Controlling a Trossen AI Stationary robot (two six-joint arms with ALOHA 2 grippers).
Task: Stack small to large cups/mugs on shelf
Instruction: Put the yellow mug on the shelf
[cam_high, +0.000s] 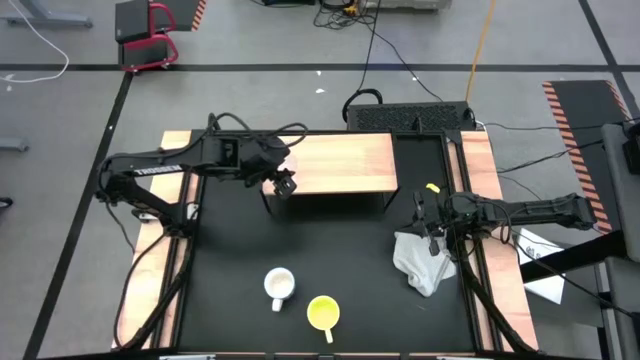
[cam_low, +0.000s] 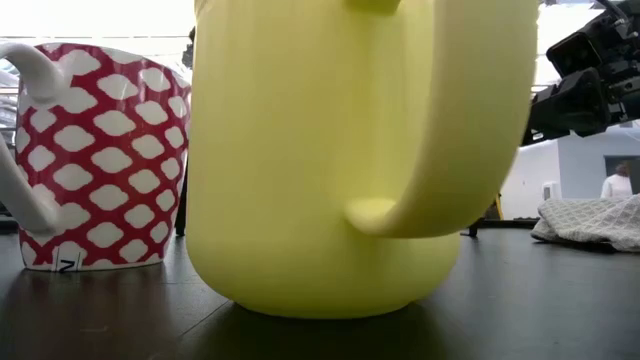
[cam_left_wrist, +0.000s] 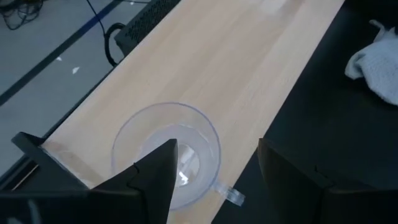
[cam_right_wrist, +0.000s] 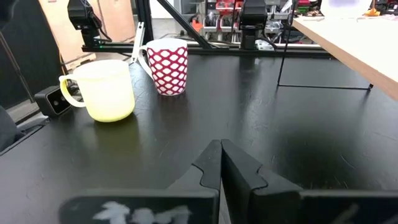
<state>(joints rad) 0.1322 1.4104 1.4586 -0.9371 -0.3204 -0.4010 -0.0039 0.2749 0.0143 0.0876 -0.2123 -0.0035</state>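
**Jaws wide over the glass cup; two mugs still on the counter**

Jaws of the left gripper stand spread wide above the left end of the shelf, with the small clear glass cup standing upright on the shelf top below them. In the left wrist view the cup sits mostly under one dark finger rather than squarely between the two, its little handle poking toward the shelf's front edge, and nothing is held. The right gripper hangs low near the counter's right edge, jaws pressed shut and empty, just beside the crumpled white cloth.

The white mug with the red pattern and the yellow mug both stand upright near the front edge of the counter, close together but apart, well away from the shelf.

My reading: the smallest vessel is placed at the shelf's left end, so the first placement looks done and the left arm is at the point of letting go and clearing off. The patterned mug would come next, being the middle size. That calls for lifting straight up so the fingers do not clip the glass rim or handle, then travelling to the front of the counter and closing on the patterned mug's wall or handle without knocking the yellow mug beside it.
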